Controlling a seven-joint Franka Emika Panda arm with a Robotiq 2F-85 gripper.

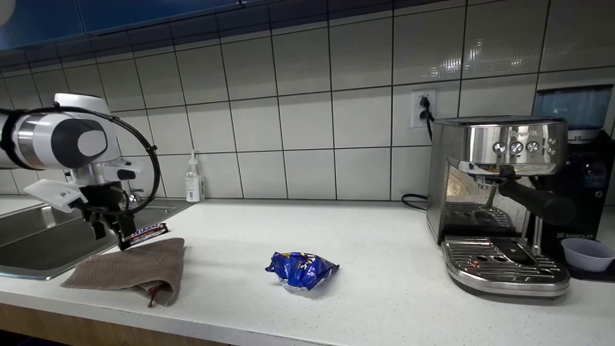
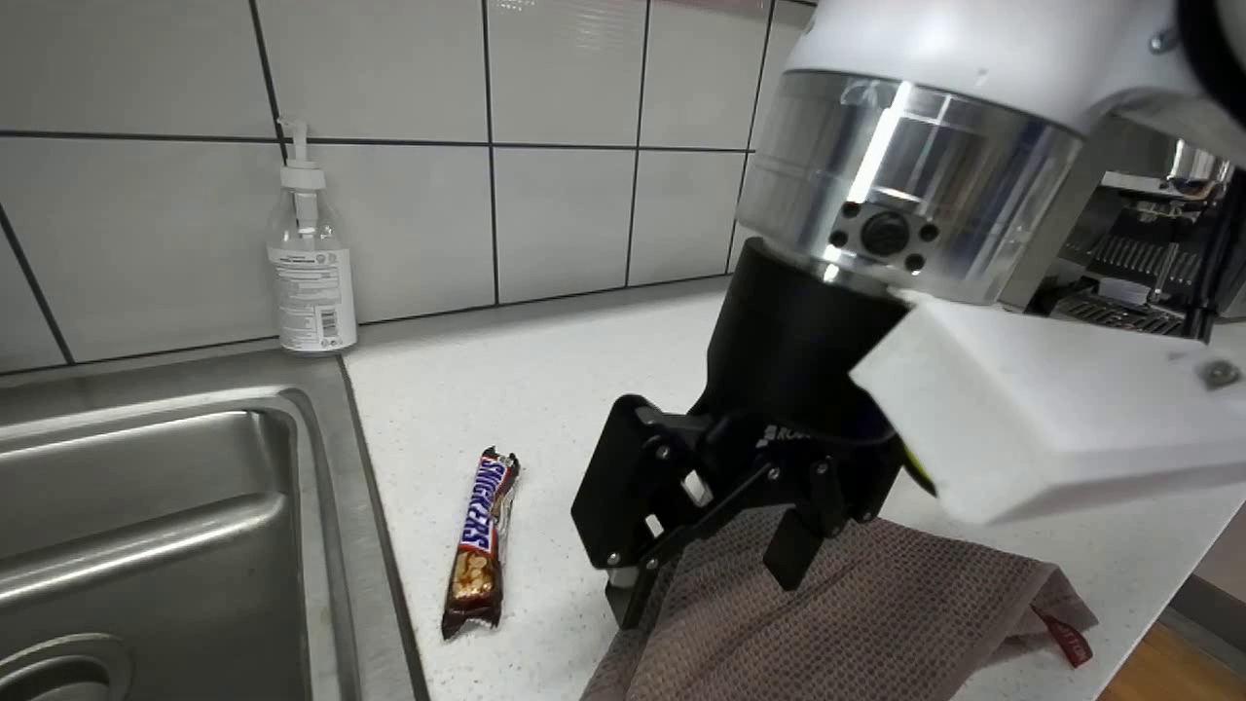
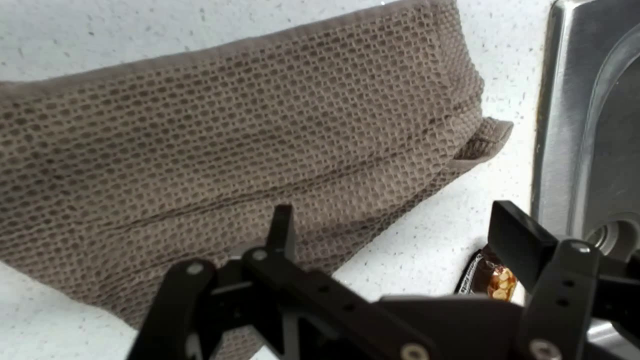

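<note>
My gripper [image 3: 394, 212] stands open with nothing between its fingers, tilted above a crumpled brown waffle-weave towel [image 3: 240, 135]. In an exterior view the gripper [image 2: 711, 574] hangs over an edge of the towel [image 2: 837, 623]; whether a fingertip touches the cloth I cannot tell. A Snickers bar [image 2: 480, 540] lies on the counter between towel and sink. In the wrist view the bar [image 3: 487, 280] is partly hidden behind one finger. A crumpled blue packet [image 1: 302, 270] rests on the counter, well apart from the gripper [image 1: 113, 239] and towel [image 1: 144, 264].
A steel sink [image 2: 326, 526] borders the counter beside the bar. Against the tiled wall stands a clear pump bottle [image 2: 311, 292]. An espresso machine [image 1: 499, 144], a black grinder [image 1: 584, 192] and a small pale bowl [image 1: 587, 254] occupy the opposite end.
</note>
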